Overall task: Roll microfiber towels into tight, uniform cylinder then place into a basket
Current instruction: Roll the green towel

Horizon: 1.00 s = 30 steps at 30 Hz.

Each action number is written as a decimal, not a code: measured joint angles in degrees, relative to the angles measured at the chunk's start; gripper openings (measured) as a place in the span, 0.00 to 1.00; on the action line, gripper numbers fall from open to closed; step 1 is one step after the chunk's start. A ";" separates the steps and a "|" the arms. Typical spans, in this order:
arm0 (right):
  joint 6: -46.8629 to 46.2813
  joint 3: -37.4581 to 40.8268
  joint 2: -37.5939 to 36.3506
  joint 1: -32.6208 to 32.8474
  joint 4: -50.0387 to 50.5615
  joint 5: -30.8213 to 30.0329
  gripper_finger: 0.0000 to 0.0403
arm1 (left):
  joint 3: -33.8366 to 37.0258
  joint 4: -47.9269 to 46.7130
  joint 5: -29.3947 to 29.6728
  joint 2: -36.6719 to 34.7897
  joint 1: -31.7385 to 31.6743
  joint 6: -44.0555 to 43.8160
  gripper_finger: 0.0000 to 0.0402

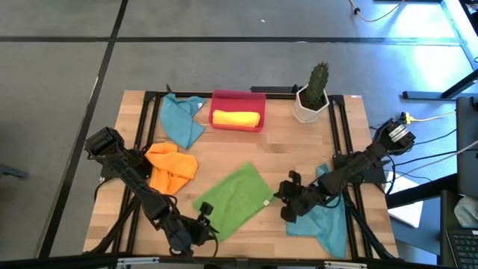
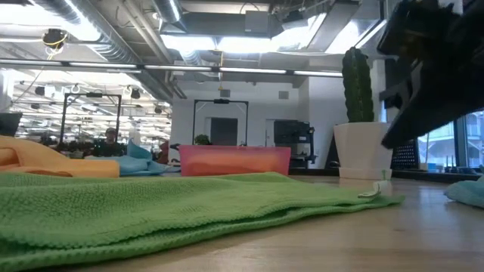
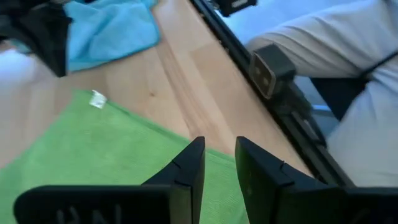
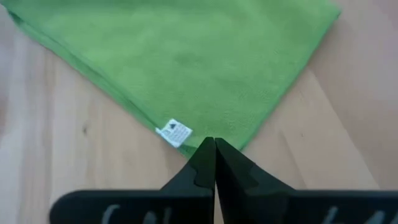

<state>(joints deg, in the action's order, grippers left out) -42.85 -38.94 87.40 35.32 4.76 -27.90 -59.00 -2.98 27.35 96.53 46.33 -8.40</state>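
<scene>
Currently, the green towel [image 1: 233,197] is being shown spread flat on the wooden table [image 1: 299,149], turned as a diamond, with its long axis running from the near-left edge up toward the middle of the table. A small white label [image 4: 173,132] is being carried on its right-hand corner; a dark mark is printed on it, but no writing can be read.

The right gripper [image 1: 287,202] is being held just beside that corner, its fingers pressed together with no gap, and the tips are hovering a little above the towel near the label. No cloth is being pinched there. The left gripper [image 1: 207,225] is being held over the towel's near-left corner, its fingers [image 3: 189,171] parted by a narrow gap, with nothing seen caught between them.

A yellow towel [image 1: 236,118], already rolled into a cylinder, is being kept in the red basket [image 1: 237,98] at the far side, its axis lying left to right along the basket's length. An orange towel [image 1: 170,167] is lying crumpled to the left, one teal towel [image 1: 181,119] is lying left of the basket, and another teal towel [image 1: 323,220] is lying under the right arm. A cactus pot [image 1: 310,104] is standing right of the basket.
</scene>
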 joint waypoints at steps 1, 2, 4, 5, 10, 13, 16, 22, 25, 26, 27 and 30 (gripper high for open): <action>0.79 0.00 -0.28 0.40 -0.39 -0.85 0.01 | 0.00 0.12 0.78 0.00 0.00 -0.02 0.20; 1.47 0.00 -0.66 0.72 -0.86 -1.76 0.01 | 0.00 0.40 1.05 0.02 -0.05 -0.04 0.20; 3.93 -0.02 -0.83 1.13 -3.55 -3.27 0.01 | 0.00 1.79 1.07 0.02 -0.07 0.81 0.20; 5.39 -0.02 -0.83 1.25 -4.97 -3.63 0.01 | 0.00 2.45 1.09 -0.09 -0.07 1.51 0.20; 16.38 -0.09 -0.83 1.35 -15.18 -2.25 0.01 | 0.00 3.03 1.04 -1.78 -0.02 2.72 0.20; 22.12 -0.09 -0.83 1.33 -20.67 -0.22 0.01 | 0.00 3.08 1.17 -3.51 -0.02 3.95 0.20; 27.01 -0.11 -0.83 0.67 -24.44 3.30 0.01 | 0.00 2.58 2.65 -5.49 -0.21 5.54 0.20; 32.68 -0.11 -0.83 -1.92 -28.18 9.39 0.01 | 4.78 5.70 5.43 -10.18 -2.25 4.90 0.20; 34.96 -0.11 -0.83 -3.68 -28.94 12.69 0.01 | 11.24 14.41 5.62 -12.17 -3.50 3.71 0.20; 35.84 -0.11 -0.83 -4.36 -29.26 13.67 0.01 | 13.66 18.43 5.62 -12.75 -3.88 3.20 0.20; 36.81 -0.11 -0.83 -5.14 -29.85 14.81 0.01 | 16.29 22.73 5.63 -13.22 -4.18 2.76 0.20; 40.31 -0.11 -0.83 -7.64 -33.10 18.52 0.01 | 23.47 37.18 5.67 -13.33 -4.86 2.23 0.20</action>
<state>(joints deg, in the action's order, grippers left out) -2.55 -39.05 86.56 27.68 -28.33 -9.38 -35.54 34.20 33.02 83.20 41.47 -6.17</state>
